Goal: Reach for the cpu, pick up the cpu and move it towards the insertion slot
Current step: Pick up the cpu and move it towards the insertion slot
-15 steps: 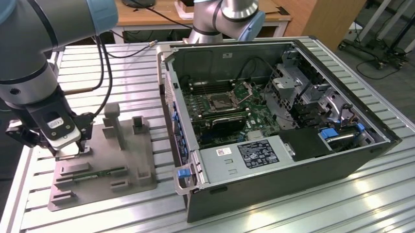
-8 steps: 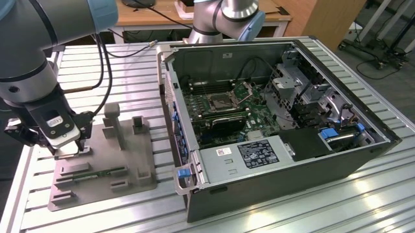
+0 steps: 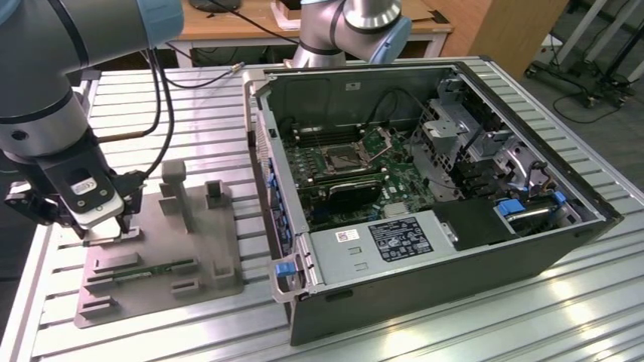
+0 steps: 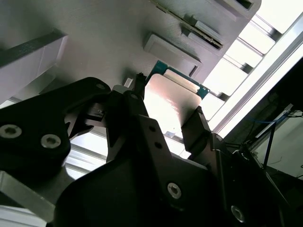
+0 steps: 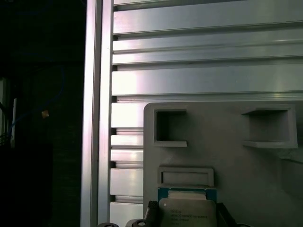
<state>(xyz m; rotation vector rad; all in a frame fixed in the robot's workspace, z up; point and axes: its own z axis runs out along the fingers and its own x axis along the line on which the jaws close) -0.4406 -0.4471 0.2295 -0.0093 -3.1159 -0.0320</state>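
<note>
One flat square cpu [image 4: 173, 101], shiny silver-grey top, thin green rim. One dark gripper [image 4: 166, 105]: two black fingers [image 4: 199, 125] drawn in narrow against chip's opposite edges, holding it. Chip sits low over one grey moulded fixture plate [image 3: 201, 249], at plate edge toward exterior view's left. One green memory stick [image 3: 151, 268] lies on same plate. One square silver-framed insertion slot [image 3: 340, 160] on green board inside one open dark computer case [image 3: 423, 302], well apart from chip. Between them: two grey upright posts [image 3: 173, 181] and case wall. All on slatted aluminium table [image 3: 503, 332].
</note>
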